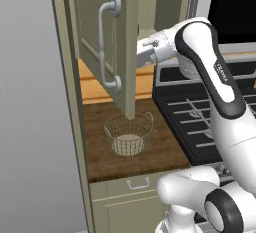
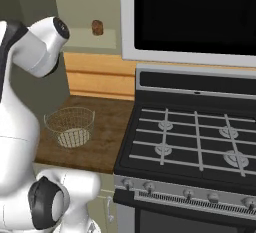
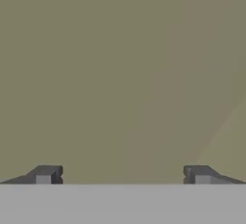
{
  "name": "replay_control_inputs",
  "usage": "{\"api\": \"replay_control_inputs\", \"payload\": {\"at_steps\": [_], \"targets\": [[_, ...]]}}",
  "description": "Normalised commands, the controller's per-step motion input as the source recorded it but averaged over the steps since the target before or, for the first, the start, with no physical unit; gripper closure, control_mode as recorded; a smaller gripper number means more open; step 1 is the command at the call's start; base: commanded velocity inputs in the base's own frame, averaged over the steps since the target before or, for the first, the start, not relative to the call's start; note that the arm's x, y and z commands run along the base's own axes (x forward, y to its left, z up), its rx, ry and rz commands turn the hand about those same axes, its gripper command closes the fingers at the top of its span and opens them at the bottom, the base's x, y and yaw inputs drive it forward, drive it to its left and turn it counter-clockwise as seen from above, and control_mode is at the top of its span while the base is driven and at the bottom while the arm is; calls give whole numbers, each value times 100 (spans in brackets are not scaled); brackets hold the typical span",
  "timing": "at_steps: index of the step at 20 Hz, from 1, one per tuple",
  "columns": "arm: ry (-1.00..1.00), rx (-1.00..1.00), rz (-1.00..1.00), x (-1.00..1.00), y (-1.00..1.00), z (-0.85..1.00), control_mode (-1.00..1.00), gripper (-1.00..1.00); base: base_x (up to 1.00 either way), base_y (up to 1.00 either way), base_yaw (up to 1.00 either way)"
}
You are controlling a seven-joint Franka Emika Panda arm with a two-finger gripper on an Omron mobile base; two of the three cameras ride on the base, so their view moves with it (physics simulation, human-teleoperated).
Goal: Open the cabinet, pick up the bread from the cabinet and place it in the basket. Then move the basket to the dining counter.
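Gaping panelled cabinet (image 1: 107, 37) door, rounded brown bread (image 2: 97, 27) inside, wire-mesh basket (image 1: 128, 134) below, jaws spread wide

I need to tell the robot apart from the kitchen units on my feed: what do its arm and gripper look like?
The arm is glossy white with rounded, tubular links, black bands and caps at its joints, and small dark lettering on the upper link. No loose cables show. The gripper has two small dark grey, blocky finger tips with lighter grey faces.
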Motion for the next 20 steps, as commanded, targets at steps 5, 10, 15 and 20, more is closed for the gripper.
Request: {"api": "replay_control_inputs", "payload": {"at_steps": [5,10,15,20], "targets": [[-9,-1,-17,20,-55,0,-100,-100,0,0,0],[-17,0,-5,17,-100,-4,-100,-100,0,0,0],[-11,-7,-21,88,-67,23,-100,-100,0,0,0],[-11,-10,-29,92,-18,37,-100,-100,0,0,0]]}}
